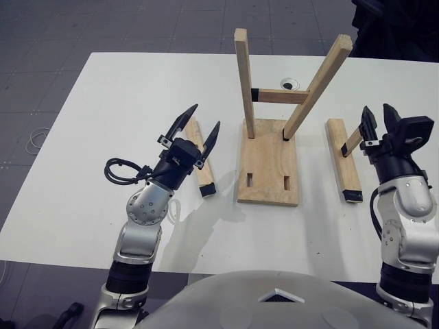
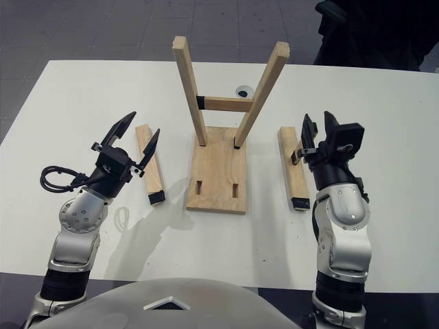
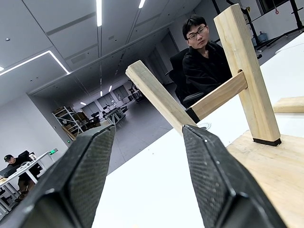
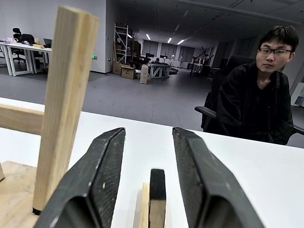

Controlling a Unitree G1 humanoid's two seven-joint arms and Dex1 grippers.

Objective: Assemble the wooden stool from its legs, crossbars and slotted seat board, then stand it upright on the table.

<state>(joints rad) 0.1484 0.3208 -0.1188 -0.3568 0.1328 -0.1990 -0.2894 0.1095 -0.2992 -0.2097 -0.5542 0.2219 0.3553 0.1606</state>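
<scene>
The left gripper (image 1: 206, 116) is hovering wide open, empty, above a loose pale wooden leg (image 1: 204, 175) on the white table (image 1: 103, 137). The flat slotted seat board (image 1: 269, 168) is carrying two crossbar-joined legs (image 1: 245, 82). The right gripper (image 1: 378, 110) is gaping, empty, over another leg (image 1: 343, 168).

Two legs (image 1: 245, 82) and a crossbar (image 1: 281, 96) stand in the seat board (image 1: 269, 179); the spread-fingered left gripper (image 1: 206, 116) and right gripper (image 1: 377, 110) flank it.
</scene>
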